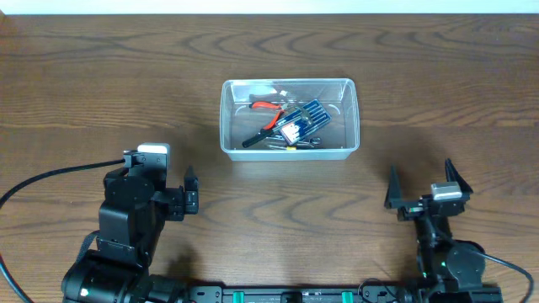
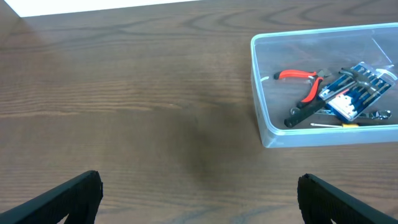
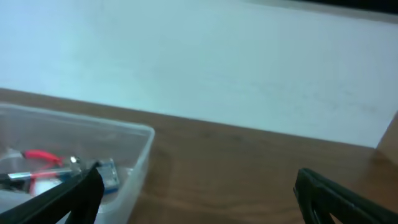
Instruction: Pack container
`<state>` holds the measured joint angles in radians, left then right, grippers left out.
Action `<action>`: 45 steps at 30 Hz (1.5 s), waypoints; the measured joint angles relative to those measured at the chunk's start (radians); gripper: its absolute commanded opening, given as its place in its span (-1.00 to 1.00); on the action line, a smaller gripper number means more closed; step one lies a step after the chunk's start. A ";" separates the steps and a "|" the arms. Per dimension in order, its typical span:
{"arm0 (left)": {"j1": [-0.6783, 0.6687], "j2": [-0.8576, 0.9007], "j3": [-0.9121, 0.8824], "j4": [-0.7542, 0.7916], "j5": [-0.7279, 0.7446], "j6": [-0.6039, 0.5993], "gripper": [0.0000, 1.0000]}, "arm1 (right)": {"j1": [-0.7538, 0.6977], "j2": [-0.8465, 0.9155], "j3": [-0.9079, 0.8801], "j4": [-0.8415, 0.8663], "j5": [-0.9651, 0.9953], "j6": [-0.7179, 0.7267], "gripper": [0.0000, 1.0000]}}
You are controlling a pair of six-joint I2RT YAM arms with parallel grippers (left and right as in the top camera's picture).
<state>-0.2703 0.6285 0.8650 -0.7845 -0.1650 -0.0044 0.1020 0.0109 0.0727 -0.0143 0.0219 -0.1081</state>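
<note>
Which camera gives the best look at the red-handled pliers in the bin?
The left wrist view: the red-handled pliers lie close and sharp inside the container. Overhead shows the pliers small; the right wrist shows only a blurred red handle.

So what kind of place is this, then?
Likely a robot test bench: a wooden table, a left pincer and right pincer, both open, and a clear container holding red-handled pliers and a blue screwdriver case.

Clear glossy plastic container (image 1: 354, 118) (matt wooden table (image 1: 101, 93)).
</note>
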 measured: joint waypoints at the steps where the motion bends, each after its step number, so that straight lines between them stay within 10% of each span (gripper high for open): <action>1: 0.000 0.000 0.000 0.000 0.000 0.000 0.97 | 0.002 0.000 -0.022 0.009 0.013 -0.003 0.99; 45: 0.009 -0.012 -0.001 -0.103 0.012 0.000 0.97 | 0.002 0.002 -0.066 -0.053 0.012 0.021 0.99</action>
<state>-0.2611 0.6167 0.8639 -0.8875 -0.1528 -0.0044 0.1036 0.0124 0.0071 -0.0673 0.0338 -0.0875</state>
